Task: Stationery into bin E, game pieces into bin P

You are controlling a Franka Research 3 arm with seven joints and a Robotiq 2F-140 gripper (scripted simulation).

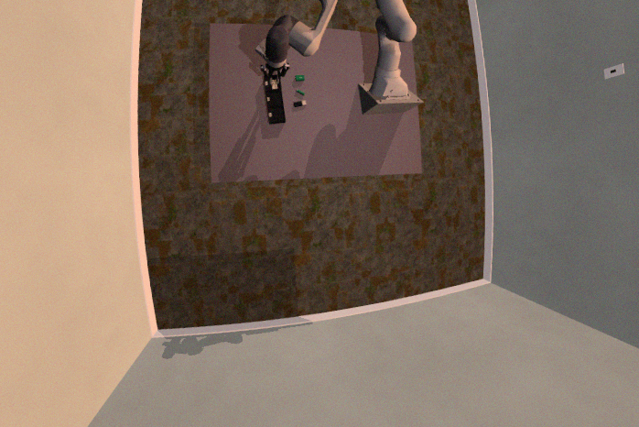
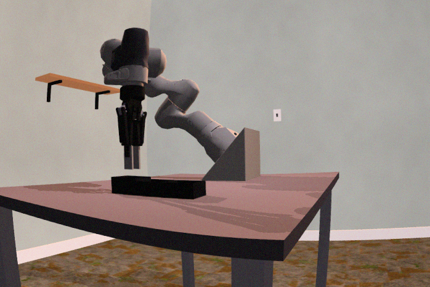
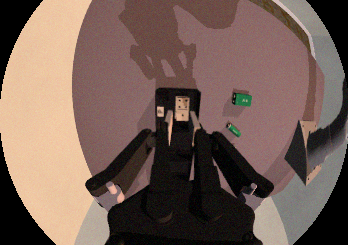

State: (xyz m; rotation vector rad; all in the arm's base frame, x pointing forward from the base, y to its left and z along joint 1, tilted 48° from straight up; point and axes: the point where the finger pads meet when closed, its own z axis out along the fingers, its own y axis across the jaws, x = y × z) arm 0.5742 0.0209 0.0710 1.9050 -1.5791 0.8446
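Below jaws (image 2: pixel 132 162), pale piece (image 3: pixel 181 104) lies in black bin (image 2: pixel 132 186); jaws nearly closed, empty.

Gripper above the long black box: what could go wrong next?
The grey-fingered gripper hangs over the long black bin with its fingers nearly together. Going down like that, it would probably push a piece, not grab it. The small green block and the tiny green piece lie close beside the bin, so an opened finger might knock the bin.
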